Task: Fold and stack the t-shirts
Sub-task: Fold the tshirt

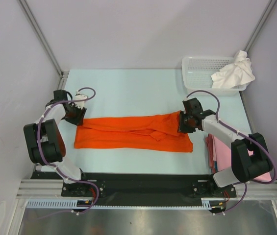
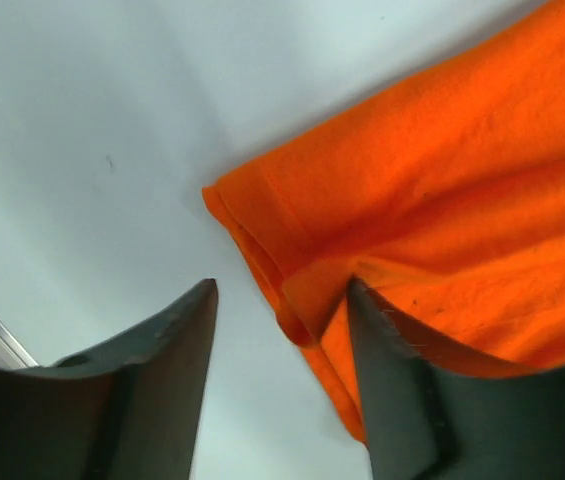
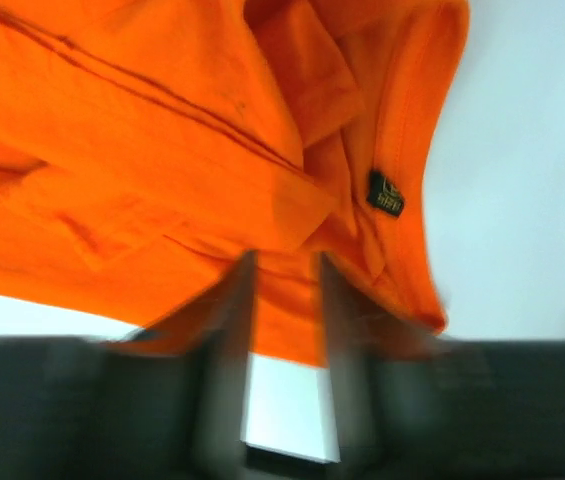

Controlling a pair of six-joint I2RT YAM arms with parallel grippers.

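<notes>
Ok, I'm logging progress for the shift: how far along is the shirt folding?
Done: pink t-shirts lie stacked beside the right arm's base. In hand: the orange t-shirt lies folded into a long strip, left fingers open around its corner, right fingers at its collar end. Left: finishing and stacking it, then the white t-shirt draped on the basket.

I am holding my left arm (image 1: 44, 137) folded at the elbow, with my left gripper (image 2: 282, 295) low and its jaws spread wide. I am reaching my right arm (image 1: 224, 129) inward, my right gripper (image 3: 284, 275) opening its fingers at the end of the orange t-shirt (image 3: 162, 150).
</notes>
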